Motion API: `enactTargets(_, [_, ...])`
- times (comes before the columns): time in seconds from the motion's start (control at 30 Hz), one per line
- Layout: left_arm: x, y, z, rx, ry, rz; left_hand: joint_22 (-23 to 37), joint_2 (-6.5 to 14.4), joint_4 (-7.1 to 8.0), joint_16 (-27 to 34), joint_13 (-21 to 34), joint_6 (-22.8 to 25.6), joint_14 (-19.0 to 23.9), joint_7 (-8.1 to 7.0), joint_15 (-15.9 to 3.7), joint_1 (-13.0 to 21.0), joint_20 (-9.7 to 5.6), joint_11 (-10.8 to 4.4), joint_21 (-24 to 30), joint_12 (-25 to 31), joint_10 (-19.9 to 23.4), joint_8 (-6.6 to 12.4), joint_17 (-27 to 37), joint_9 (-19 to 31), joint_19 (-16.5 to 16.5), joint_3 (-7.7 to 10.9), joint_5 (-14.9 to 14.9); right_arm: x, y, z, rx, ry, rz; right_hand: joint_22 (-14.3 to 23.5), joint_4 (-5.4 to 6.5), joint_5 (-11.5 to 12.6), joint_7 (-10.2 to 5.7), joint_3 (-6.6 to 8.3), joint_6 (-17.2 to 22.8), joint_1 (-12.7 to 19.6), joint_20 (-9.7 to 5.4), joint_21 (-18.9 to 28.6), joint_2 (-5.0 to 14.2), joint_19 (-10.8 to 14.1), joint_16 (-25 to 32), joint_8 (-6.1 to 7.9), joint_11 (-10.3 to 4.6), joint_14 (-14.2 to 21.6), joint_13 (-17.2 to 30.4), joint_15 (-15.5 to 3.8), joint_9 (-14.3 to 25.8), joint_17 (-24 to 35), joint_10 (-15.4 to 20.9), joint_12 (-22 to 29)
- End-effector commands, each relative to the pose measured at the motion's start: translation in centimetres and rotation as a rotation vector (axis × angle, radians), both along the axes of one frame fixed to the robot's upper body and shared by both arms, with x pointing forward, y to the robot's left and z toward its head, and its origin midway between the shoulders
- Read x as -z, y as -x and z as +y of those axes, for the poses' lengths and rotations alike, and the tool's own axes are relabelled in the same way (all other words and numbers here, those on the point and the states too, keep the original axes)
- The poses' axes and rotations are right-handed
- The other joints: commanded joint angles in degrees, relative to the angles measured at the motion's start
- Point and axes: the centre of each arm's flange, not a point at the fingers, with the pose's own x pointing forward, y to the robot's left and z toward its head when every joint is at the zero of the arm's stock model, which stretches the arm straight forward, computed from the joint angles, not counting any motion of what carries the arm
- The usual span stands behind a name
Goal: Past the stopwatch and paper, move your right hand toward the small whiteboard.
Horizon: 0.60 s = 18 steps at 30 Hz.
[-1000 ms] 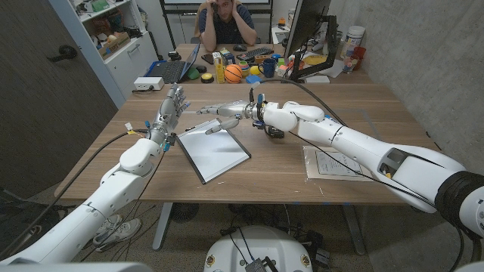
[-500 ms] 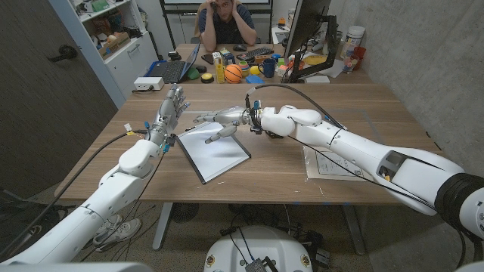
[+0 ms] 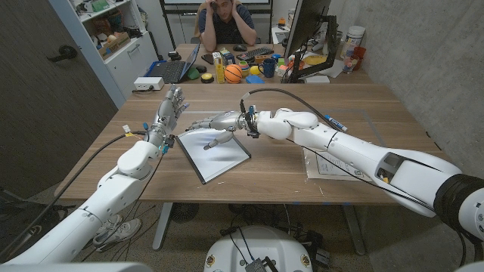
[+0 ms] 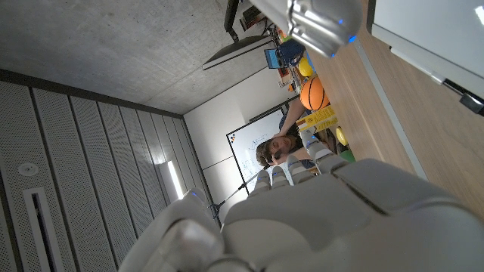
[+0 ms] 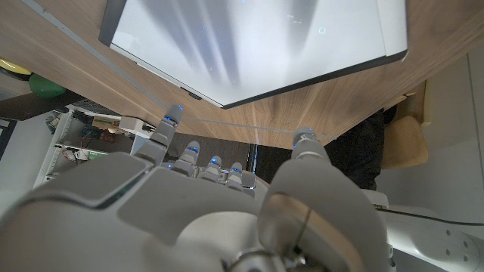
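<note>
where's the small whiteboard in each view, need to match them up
Head view: small whiteboard lies mid-table, under the right robot hand.
Left wrist view: its corner shows at the upper right edge.
Right wrist view: it spans the upper part, beyond the hand's fingers.
Shared landmark: the whiteboard's dark frame against the wooden table.

Small whiteboard (image 3: 215,152), blank, black-framed, flat mid-table, paper (image 3: 337,163) right of it

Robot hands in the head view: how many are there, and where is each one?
2. The left hand is raised, fingers spread, beside the small whiteboard's left edge. The right hand reaches over the whiteboard's far end, fingers apart, holding nothing.
</note>
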Motion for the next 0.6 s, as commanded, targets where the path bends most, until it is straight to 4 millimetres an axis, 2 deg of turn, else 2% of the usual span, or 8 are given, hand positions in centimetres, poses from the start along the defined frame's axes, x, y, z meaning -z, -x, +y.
enactTargets(0.03, [0.27, 0.0, 0.45, 0.003, 0.005, 0.002, 0.3, 2.4, 0.1, 0.4, 0.3, -2.3, -0.1, 0.11, 0.35, -0.2, 0.0, 0.35, -0.1, 0.3, -0.7, 0.2, 0.1, 0.3, 0.2, -0.25, 0.4, 0.41, 0.1, 0.79, -0.008, 0.036, -0.003, 0.2, -0.44, 0.5, -0.15, 0.02, 1.4, 1.3, 0.12, -0.5, 0.5, 1.0, 0.2, 0.58, -0.74, 0.3, 0.2, -1.82, 0.1, 0.1, 0.8, 0.4])
enactTargets(0.3, [0.28, -0.41, 0.63, 0.01, 0.006, 0.004, 0.3, 2.5, 0.1, 0.4, 0.3, -2.3, 0.0, 0.11, 0.31, -0.2, 0.01, 0.45, -0.2, 0.3, -0.7, 0.2, 0.1, 0.3, 0.3, -0.36, 0.4, 0.33, -0.18, 1.02, -0.004, 0.04, -0.001, 0.2, -0.63, 0.9, -0.14, -0.58, 3.7, 2.2, -0.42, -1.3, 1.17, 2.9, 0.7, 1.03, -1.43, 1.9, 0.2, -2.51, 0.1, 0.1, 2.6, 0.7])
enactTargets(0.6, [0.16, -0.93, 0.69, 0.014, 0.003, 0.011, 0.3, 2.5, 0.1, 0.4, 0.3, -2.3, 0.0, 0.13, 0.35, -0.2, 0.01, 0.38, -0.4, 0.3, -0.7, 0.21, 0.1, 0.3, 0.3, -0.49, 0.4, 0.42, -0.78, 1.11, 0.002, 0.043, 0.015, 0.3, -0.62, 1.0, -0.19, -1.13, 5.2, 2.7, -0.62, -2.5, 1.69, 2.7, 0.4, 1.18, -1.38, 1.5, 0.2, -2.68, 0.1, 0.1, 2.6, 0.5])
